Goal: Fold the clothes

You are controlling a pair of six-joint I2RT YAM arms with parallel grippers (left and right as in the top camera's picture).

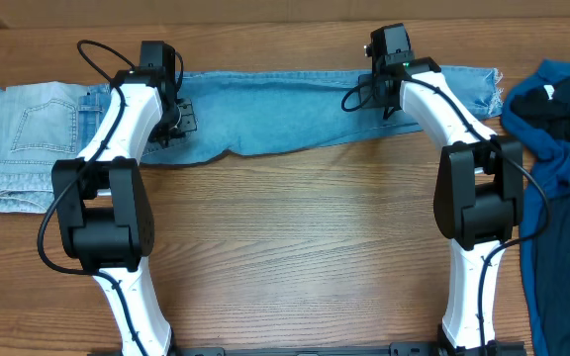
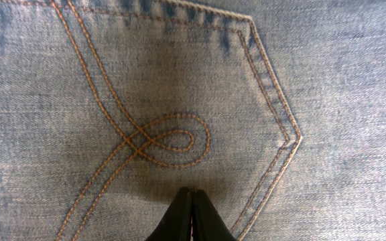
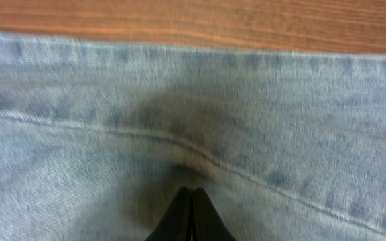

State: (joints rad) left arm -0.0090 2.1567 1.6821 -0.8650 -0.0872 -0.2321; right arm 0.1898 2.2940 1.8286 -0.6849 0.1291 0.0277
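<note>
Seemingly early, the jeans (image 1: 285, 99) lie full-length beneath the left claw (image 2: 191, 194) and right claw (image 3: 191, 193), both pinched shut against denim, with crosswise folds and the blue garment (image 1: 567, 227) beyond the right claw undone.

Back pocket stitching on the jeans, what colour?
Orange-brown stitching on faded blue jeans; the left wrist view shows it best.

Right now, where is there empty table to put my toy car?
The big bare wood of the table between the left arm and right arm, on the near side of the jeans, is free. The far side is crowded by the jeans, and the right edge by the dark blue garment.
</note>
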